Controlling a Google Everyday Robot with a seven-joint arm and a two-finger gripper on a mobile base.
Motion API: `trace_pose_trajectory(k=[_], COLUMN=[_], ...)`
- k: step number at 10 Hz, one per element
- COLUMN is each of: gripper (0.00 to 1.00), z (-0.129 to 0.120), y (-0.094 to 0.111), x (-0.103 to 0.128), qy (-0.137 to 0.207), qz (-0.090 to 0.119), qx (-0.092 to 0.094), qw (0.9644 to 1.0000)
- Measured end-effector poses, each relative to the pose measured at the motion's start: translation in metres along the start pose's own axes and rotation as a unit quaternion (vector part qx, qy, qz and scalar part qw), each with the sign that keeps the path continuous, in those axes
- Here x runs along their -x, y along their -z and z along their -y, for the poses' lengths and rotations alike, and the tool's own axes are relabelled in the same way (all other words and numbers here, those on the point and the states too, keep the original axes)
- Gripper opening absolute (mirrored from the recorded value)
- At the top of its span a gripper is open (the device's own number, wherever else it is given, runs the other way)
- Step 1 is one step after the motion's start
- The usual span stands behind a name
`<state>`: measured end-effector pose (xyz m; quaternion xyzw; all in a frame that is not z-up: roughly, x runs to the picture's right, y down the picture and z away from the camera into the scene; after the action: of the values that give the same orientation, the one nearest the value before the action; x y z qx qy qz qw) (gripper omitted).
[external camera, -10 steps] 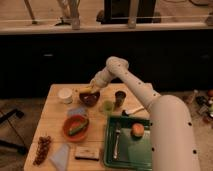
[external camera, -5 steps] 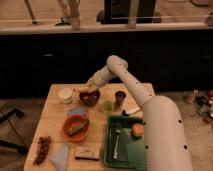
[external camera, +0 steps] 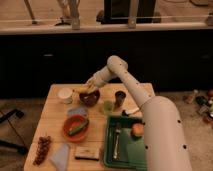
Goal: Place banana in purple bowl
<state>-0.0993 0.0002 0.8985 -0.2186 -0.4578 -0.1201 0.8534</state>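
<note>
The purple bowl (external camera: 90, 98) stands on the wooden table (external camera: 55, 125) at the back, right of a white cup. My gripper (external camera: 89, 86) hangs just above the bowl's back left rim. It is shut on the banana (external camera: 81, 90), a short yellow piece that sticks out to the left over the rim, between the bowl and the white cup. The banana is held at rim height and is not resting in the bowl's dark inside.
A white cup (external camera: 65, 95) stands left of the bowl. A dark cup (external camera: 120, 98) and a small green cup (external camera: 107, 106) stand to its right. In front are an orange bowl (external camera: 75, 128) with a green vegetable, a green tray (external camera: 125, 150), grapes (external camera: 41, 149), a blue cloth (external camera: 61, 156).
The gripper with the banana has stayed over the purple bowl's rim and has shifted only slightly. Nothing on the table has moved.
</note>
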Motion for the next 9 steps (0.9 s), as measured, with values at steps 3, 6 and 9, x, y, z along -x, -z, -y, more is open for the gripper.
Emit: trace_pose_trajectory(k=[3, 6, 9], gripper=[0.0, 0.0, 0.04], z=[-0.006, -0.01, -0.013], y=[0.003, 0.003, 0.005], x=[-0.003, -0.005, -0.012], qy=[-0.005, -0.009, -0.03], qz=[0.003, 0.008, 0.018], qx=[0.001, 0.003, 0.001], qw=[1.0, 0.9999, 0.9994])
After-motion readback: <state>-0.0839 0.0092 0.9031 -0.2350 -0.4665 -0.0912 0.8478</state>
